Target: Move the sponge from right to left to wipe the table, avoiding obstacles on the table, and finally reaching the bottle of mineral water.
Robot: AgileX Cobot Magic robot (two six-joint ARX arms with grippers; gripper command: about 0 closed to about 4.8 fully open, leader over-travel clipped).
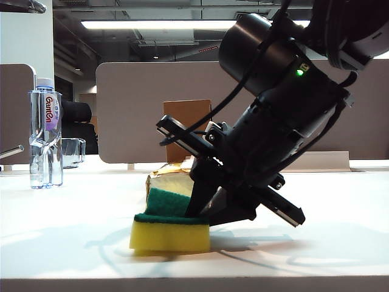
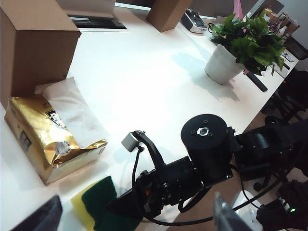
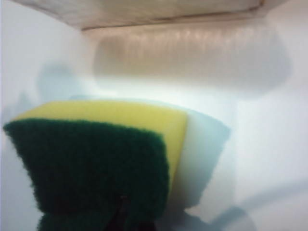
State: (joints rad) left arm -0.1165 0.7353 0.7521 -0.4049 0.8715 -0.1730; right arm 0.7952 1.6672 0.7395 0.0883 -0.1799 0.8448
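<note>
In the exterior view, the sponge [image 1: 171, 232] lies on the white tabletop [image 1: 67, 243] at lower centre, yellow foam down and green scouring layer up. The right pincer [image 1: 200, 210] comes down at a slant from the upper right and presses on the sponge's green top at its right end, jaws clenched together. Just behind the sponge sits the gold tissue pack [image 1: 163, 177], and farther back, at centre, stands the brown cardboard box [image 1: 186, 125]. The bottle of mineral water [image 1: 45, 135] stands upright at the left edge of the frame, well apart from the sponge, with a short clear glass container [image 1: 73, 152] just to its right.

In the left wrist view, the left pincer [image 2: 134, 219] shows only as two dark fingertips at the bottom edge, spread wide and released, holding nothing. Between them lies the sponge [image 2: 96, 204], with the black right arm [image 2: 202, 159] reaching onto it from the right. The tissue pack [image 2: 50, 137] lies at left, touching the cardboard box [image 2: 33, 48] in the upper left. A potted plant [image 2: 240, 45] stands at upper right.

In the right wrist view, the sponge [image 3: 96, 159] fills the lower left, green face toward the camera, and a dark fingertip [image 3: 122, 214] touches its bottom edge.
</note>
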